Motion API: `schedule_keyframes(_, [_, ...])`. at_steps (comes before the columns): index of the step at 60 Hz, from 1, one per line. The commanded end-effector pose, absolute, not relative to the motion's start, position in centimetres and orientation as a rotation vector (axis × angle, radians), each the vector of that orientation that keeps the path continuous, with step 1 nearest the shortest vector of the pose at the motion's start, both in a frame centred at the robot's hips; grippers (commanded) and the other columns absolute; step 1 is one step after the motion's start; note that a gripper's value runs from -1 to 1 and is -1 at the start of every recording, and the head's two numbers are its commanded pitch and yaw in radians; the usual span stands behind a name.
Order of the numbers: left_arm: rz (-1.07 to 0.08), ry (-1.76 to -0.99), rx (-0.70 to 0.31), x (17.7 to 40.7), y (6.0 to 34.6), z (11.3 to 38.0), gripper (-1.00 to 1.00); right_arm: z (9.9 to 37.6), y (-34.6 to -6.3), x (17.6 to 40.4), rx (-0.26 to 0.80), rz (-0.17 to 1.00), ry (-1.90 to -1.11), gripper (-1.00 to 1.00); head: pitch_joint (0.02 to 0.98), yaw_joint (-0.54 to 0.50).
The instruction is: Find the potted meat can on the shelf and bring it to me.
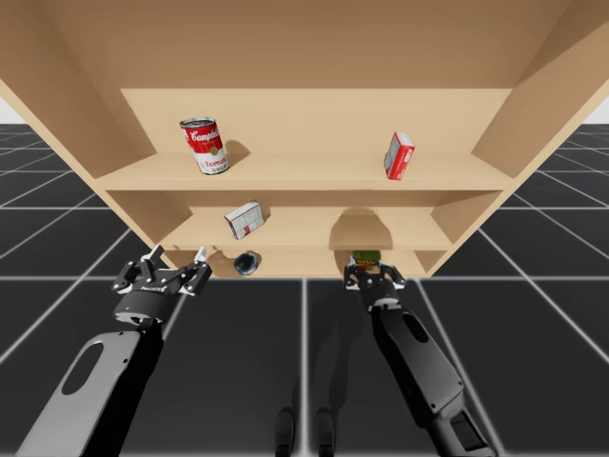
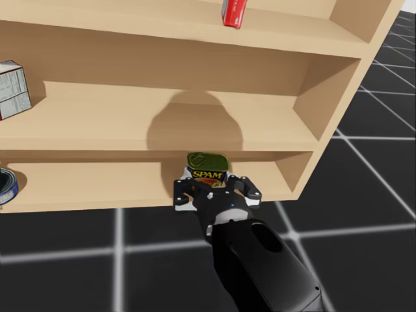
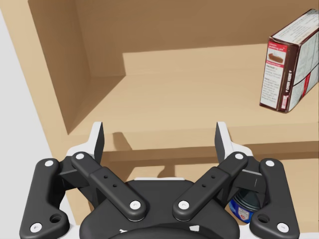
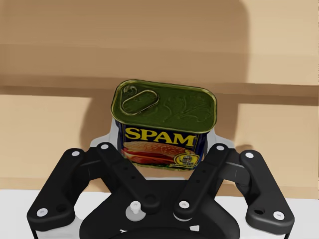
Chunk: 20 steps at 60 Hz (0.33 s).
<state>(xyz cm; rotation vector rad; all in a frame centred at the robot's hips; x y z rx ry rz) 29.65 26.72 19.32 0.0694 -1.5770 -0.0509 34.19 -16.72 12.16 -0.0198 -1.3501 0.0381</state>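
Wooden shelf (image 1: 314, 173) over black grid floor (image 1: 533, 314). Potted meat can (image 4: 164, 117) sits upright at front of bottom shelf, right of middle, w/ robot's right gripper (image 4: 164, 145) grasping it, fingers (image 4: 223, 145) against both sides. Left gripper (image 3: 159, 142) hangs by small blue can (image 1: 246, 263), fingers released, spread wide.

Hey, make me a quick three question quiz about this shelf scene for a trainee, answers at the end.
1. Which level of the shelf holds the potted meat can? A top, B middle, C bottom.
2. True or false: my left gripper is open and holds nothing.
3. Name the two things on the top level.
Key: 1 C. 2 true. 3 the red and white round can and the red box.
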Motion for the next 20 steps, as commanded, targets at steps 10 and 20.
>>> schedule_keyframes(10, [-0.053,-1.575,0.068,29.7,26.6,19.2,-1.00,14.5,-17.0,29.8,-0.067,0.017,-1.436,1.00,0.702,-0.27])
schedule_keyframes(20, [-0.055,-1.572,0.067,29.7,26.5,19.2,-1.00,15.4,-17.1,26.5,-0.052,0.066,-1.468,1.00,0.697,-0.27])
